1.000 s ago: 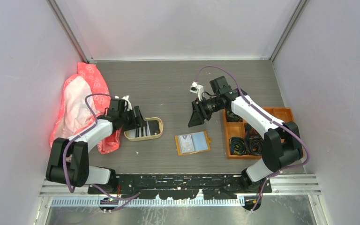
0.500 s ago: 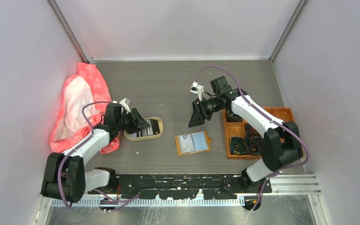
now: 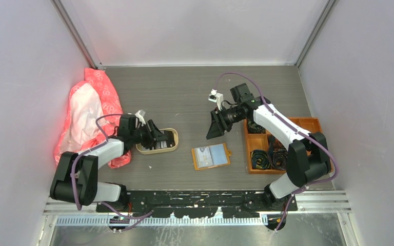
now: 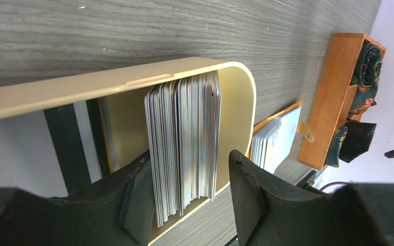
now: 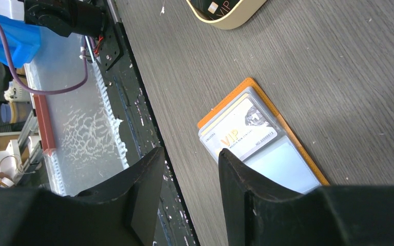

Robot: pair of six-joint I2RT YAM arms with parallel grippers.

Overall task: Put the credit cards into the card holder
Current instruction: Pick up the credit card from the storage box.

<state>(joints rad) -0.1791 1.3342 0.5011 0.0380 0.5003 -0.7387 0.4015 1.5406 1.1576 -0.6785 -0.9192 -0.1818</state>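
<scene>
Grey table [image 3: 184, 92]: left jaws open astride on-edge credit cards [image 4: 184, 143] in tray [image 4: 82, 89]; right jaws open, empty, near card holder [image 3: 211, 156].

The table [image 3: 184, 97] bears tray [image 3: 157, 152], card holder [image 3: 211, 156], box [image 3: 308, 121], cloth [image 3: 90, 110].

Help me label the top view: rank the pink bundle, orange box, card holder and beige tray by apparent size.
1. pink bundle
2. orange box, though partly covered
3. card holder and beige tray: they look about alike and the tray is partly hidden, so I won't rank them.
</scene>
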